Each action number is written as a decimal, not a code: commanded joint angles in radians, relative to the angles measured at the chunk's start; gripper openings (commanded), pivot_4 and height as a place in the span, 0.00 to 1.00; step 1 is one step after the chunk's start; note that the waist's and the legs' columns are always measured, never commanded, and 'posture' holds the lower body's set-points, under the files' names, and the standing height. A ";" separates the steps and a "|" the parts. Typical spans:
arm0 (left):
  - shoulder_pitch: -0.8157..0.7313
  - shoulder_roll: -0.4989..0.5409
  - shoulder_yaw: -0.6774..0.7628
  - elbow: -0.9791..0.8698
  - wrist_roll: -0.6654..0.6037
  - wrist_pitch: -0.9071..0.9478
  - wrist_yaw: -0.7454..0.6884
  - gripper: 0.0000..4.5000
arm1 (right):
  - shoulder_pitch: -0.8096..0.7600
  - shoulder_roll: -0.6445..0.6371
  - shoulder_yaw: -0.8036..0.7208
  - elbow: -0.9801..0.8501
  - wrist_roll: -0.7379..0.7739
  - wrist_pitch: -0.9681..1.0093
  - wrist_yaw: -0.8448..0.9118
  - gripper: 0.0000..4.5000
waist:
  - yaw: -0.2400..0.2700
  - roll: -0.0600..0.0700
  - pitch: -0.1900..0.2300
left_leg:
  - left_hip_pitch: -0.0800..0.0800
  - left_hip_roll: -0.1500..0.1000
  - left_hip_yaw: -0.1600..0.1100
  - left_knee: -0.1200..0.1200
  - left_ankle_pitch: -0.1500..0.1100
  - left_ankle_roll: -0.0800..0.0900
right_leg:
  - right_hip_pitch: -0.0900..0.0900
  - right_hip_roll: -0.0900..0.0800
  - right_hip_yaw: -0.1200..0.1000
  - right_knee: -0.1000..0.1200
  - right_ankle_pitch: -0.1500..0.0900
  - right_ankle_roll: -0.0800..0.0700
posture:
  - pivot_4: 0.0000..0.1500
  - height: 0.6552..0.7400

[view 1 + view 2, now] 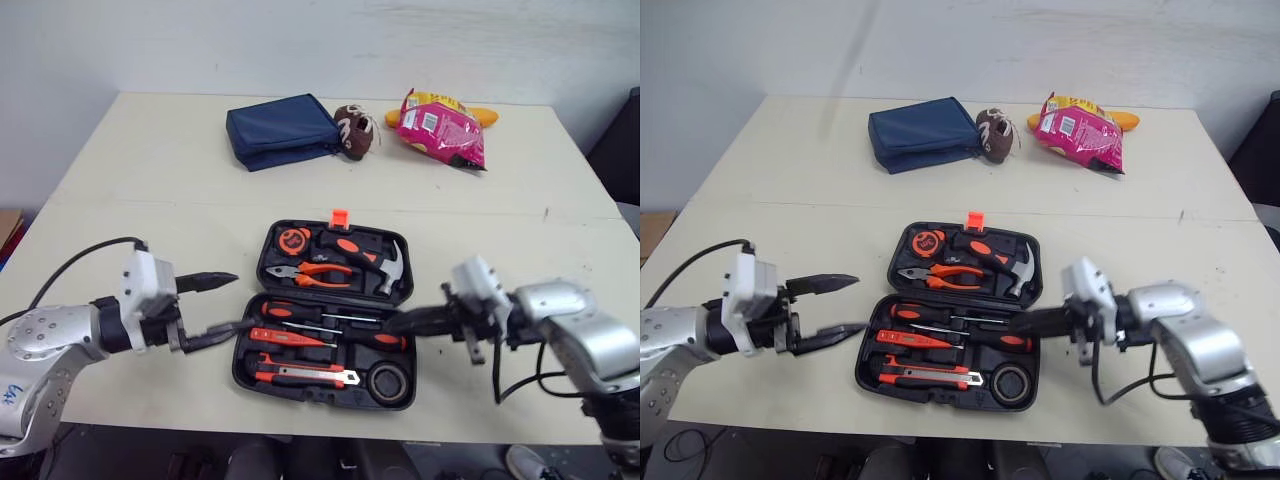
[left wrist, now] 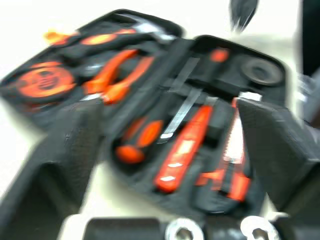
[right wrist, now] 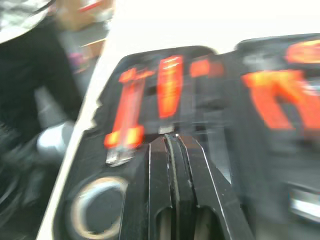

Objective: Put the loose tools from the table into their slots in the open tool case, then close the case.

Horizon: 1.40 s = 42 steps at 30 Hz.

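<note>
The black plastic tool case [image 1: 300, 392] lies open on the beige table [image 1: 150, 180], with its orange-handled tools [image 1: 322, 272] slotted. My left gripper [image 1: 232, 303] gapes empty beside its left edge. My right gripper [image 1: 395, 322], pinched shut on nothing, noses over the right side and could dislodge the orange-and-black screwdriver [image 1: 385, 341], so the case won't close.

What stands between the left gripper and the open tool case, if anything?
Nothing visible does. The left gripper, open, sits right at the left edge of the tool case. The blue pouch and snack bag lie far beyond the case.
</note>
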 commanded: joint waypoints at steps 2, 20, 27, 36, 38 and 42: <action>-0.068 0.025 -0.054 0.141 0.113 -0.027 0.021 0.30 | -0.010 -0.055 -0.051 0.120 -0.074 -0.029 -0.023 0.00 | 0.002 0.000 0.000 | 0.000 0.000 0.001 -0.001 0.000 0.000 | 0.000 0.000 0.000 -0.001 0.000 0.000 | 1.00 1.00; -0.358 -0.145 -0.412 0.435 0.356 -0.095 -0.013 0.01 | -0.080 0.085 0.153 0.243 -0.282 -0.082 -0.049 0.00 | 0.011 0.001 0.000 | -0.016 0.002 0.004 0.014 0.001 -0.003 | -0.016 0.001 0.001 0.009 0.000 0.001 | 1.00 1.00; -0.404 -0.237 -0.428 0.494 0.398 -0.123 0.018 0.01 | -0.131 0.131 0.158 0.334 -0.373 -0.190 -0.104 0.00 | 0.016 0.000 0.000 | -0.014 0.002 0.004 0.017 0.002 -0.003 | -0.014 0.000 0.001 0.014 0.001 0.002 | 1.00 1.00; -0.462 -0.274 -0.394 0.636 0.453 -0.179 0.074 0.01 | -0.216 0.178 0.180 0.470 -0.456 -0.274 -0.121 0.00 | 0.013 0.000 -0.001 | -0.013 0.000 0.003 0.018 0.005 0.000 | -0.013 -0.001 0.002 0.014 0.007 0.002 | 1.00 1.00; -0.462 -0.271 -0.377 0.659 0.455 -0.189 0.083 0.01 | -0.229 0.188 0.177 0.487 -0.460 -0.269 -0.124 0.00 | 0.011 0.000 -0.001 | -0.013 0.001 0.004 0.018 0.006 -0.001 | -0.013 0.000 0.001 0.015 0.007 0.002 | 1.00 1.00; -0.449 -0.247 -0.349 0.664 0.445 -0.193 0.078 0.01 | -0.230 0.183 0.173 0.496 -0.469 -0.256 -0.117 0.00 | 0.010 0.000 -0.001 | -0.013 0.002 0.004 0.018 0.007 -0.002 | -0.014 0.000 0.001 0.015 0.007 0.002 | 1.00 1.00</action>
